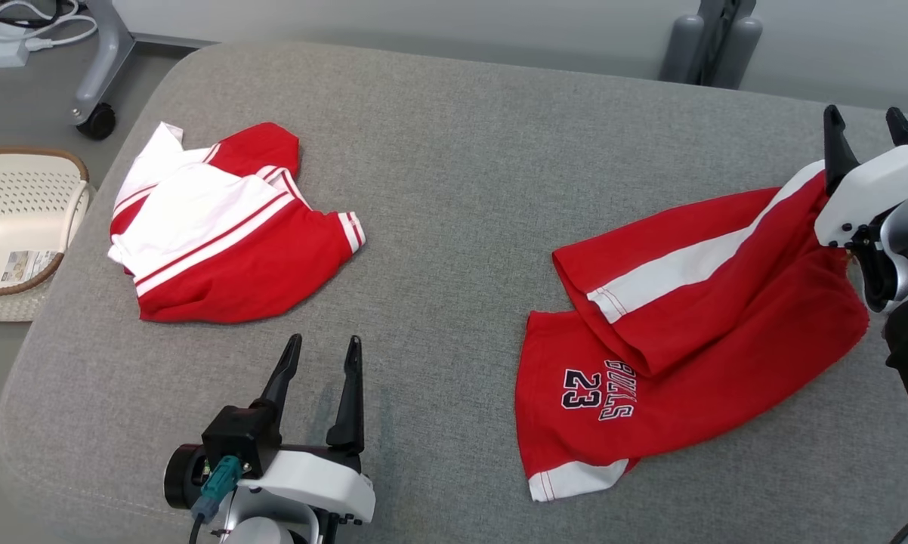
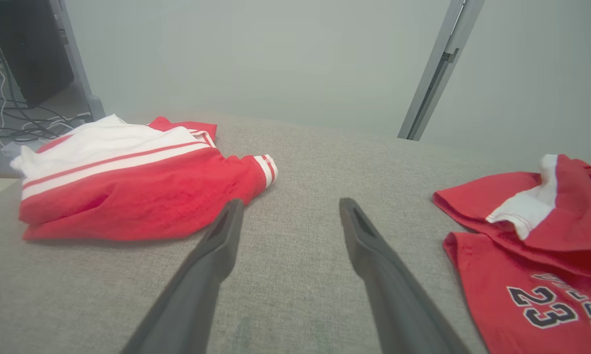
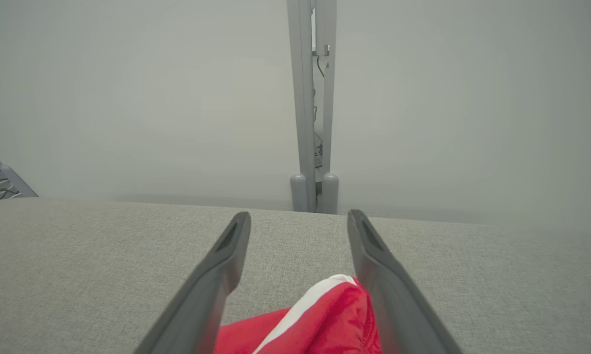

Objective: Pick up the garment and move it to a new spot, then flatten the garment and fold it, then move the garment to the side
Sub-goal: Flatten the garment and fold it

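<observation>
Garment (image 1: pixel 688 340): red, broad white side stripe, white hem band, navy white-edged "BULLS 23" print; second garment (image 1: pixel 220 227): red and white, thin red stripes on white, red-white striped cuff; tabletop (image 1: pixel 461 189): grey woven fabric; basket (image 1: pixel 16 219): cream, dotted with holes, brown rim; left gripper (image 1: pixel 324 344): dark fingers, white housing

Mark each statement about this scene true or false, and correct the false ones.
1. The numbered garment lies on the robot's right. True.
2. The left gripper holds cloth in its jaws. False: its jaws stand open with nothing between them.
3. The basket stands on the grey surface. False: it sits beside it, off the left edge.
4. The right gripper has open jaws. True.
5. The numbered garment touches the white-and-red garment. False: bare surface lies between them.
</observation>
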You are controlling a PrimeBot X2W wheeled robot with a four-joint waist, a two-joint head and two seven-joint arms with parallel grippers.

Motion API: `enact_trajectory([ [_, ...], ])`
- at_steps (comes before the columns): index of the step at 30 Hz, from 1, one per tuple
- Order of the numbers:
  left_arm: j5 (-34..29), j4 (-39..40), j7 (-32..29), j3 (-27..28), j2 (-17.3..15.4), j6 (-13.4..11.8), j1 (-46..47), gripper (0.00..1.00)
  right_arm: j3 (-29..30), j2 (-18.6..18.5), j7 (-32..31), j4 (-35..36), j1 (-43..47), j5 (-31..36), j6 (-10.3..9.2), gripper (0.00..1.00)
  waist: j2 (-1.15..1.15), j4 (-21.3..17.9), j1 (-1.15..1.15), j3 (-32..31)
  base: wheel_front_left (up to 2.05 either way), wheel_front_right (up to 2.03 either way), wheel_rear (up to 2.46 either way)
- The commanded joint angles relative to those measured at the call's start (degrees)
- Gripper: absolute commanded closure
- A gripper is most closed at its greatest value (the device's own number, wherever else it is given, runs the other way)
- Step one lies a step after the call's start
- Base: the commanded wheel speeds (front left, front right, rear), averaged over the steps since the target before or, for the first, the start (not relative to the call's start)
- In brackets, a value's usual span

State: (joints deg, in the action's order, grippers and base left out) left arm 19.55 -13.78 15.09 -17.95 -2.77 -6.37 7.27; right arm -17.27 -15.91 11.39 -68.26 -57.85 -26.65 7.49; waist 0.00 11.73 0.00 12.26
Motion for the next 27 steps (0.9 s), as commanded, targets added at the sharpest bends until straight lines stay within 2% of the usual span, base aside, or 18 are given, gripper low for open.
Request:
enact_trajectory([
  [1,0.20,-0.01,0.09,0.32,-0.21,-0.21,0.32,0.00,-0.65,0.55,1.00,-0.03,-0.23,-0.15,0.01,0.00,0.00,-1.00,0.00,-0.97,0.00,0.00,0.00],
  [11,-0.40,0.22,0.09,1.76,-0.22,0.18,-1.23,0.00,-1.56,0.71,3.87,7.86,5.54,-4.70,0.01,0.00,0.00,-5.73,0.00,-5.95,0.00,0.00,0.00],
  [14,-0.50,0.47,0.09,2.09,-0.21,0.27,-2.10,0.00,0.18,-0.54,3.90,14.91,9.64,-4.80,0.01,0.00,0.00,-7.40,0.00,-7.52,0.00,0.00,0.00],
  [19,-0.53,0.74,0.09,2.24,-0.21,0.37,-3.42,0.00,7.01,-1.12,3.88,28.01,20.31,-1.76,0.01,0.00,0.00,-9.66,0.00,-9.55,0.00,0.00,0.00],
  [27,0.34,0.63,0.09,0.94,-0.22,0.67,-5.37,0.00,18.27,4.38,3.89,44.66,38.74,6.15,0.01,0.00,0.00,-11.83,0.00,-11.51,0.00,0.00,0.00],
])
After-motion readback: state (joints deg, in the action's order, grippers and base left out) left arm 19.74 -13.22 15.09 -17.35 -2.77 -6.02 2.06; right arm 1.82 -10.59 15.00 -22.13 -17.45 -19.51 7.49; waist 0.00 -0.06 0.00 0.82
